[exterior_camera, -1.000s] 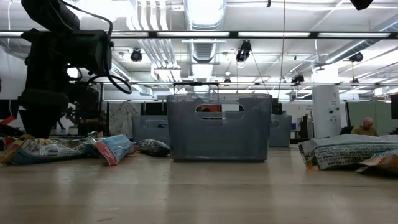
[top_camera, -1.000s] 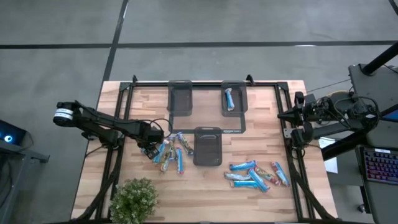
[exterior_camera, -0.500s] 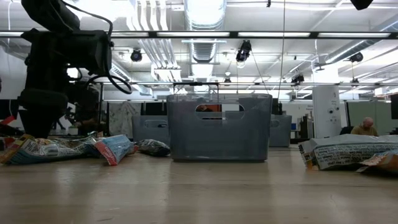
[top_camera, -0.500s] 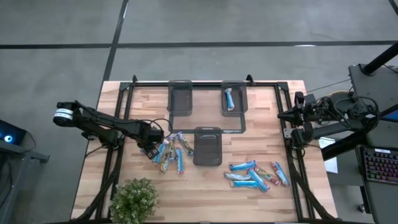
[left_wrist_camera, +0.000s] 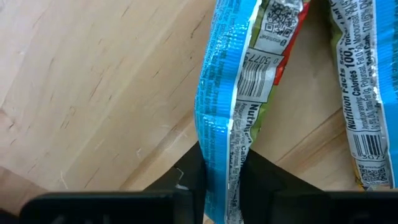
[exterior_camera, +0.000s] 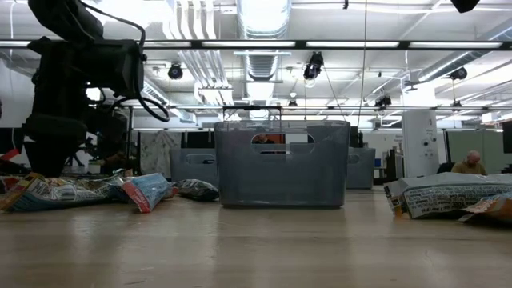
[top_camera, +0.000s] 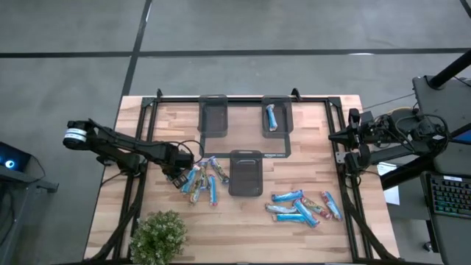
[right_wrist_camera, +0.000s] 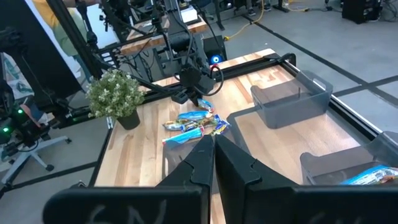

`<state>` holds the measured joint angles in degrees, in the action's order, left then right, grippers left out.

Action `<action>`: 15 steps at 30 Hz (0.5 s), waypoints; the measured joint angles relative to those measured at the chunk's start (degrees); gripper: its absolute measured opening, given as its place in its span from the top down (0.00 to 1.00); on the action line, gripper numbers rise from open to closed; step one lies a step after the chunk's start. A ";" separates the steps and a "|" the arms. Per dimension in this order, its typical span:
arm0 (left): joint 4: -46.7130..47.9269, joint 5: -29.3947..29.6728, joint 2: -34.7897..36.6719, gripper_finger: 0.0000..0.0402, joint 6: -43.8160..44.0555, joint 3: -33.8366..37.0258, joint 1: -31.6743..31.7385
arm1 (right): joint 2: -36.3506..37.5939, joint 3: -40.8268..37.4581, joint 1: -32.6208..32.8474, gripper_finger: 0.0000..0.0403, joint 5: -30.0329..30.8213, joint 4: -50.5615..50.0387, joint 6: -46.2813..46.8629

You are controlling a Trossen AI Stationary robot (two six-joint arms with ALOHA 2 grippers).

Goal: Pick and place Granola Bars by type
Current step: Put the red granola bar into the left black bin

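Note:
My left gripper is down at the left pile of granola bars and is shut on a light-blue bar with a red and green part. In the low view the gripper stands over that pile. A second pile of bars lies on the table at the near right. One blue bar lies in the far right tray. My right gripper is shut and empty at the table's right edge. My left gripper pinches the light-blue bar by its near end between its two fingers, which lie across the bar. The wrapper stands on edge in the gap. The rest of the bar reaches away over the wood beside another bar.
Three dark grey trays stand on the table: far left, far right, and centre. A potted plant stands at the near left edge. A black frame runs along the table's sides.

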<state>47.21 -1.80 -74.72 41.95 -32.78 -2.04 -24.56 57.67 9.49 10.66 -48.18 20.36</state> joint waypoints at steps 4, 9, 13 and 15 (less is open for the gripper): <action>0.28 -0.09 -0.06 0.87 -0.30 -0.35 0.07 | 0.00 0.00 -0.01 0.98 0.00 0.00 0.00; 1.81 -0.61 -0.13 0.87 -1.44 -1.92 0.09 | 0.00 0.00 -0.02 0.98 0.00 -0.02 0.00; 4.22 -0.40 -0.13 0.87 -1.86 -3.29 0.13 | 0.00 0.00 0.01 0.98 -0.02 0.00 0.00; 5.78 -0.32 -0.13 0.87 -2.40 -4.04 0.13 | 0.00 0.00 -0.02 0.98 -0.02 -0.02 0.00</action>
<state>52.99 -2.13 -74.84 39.56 -36.82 -1.91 -24.56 57.67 9.47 10.63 -48.21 20.36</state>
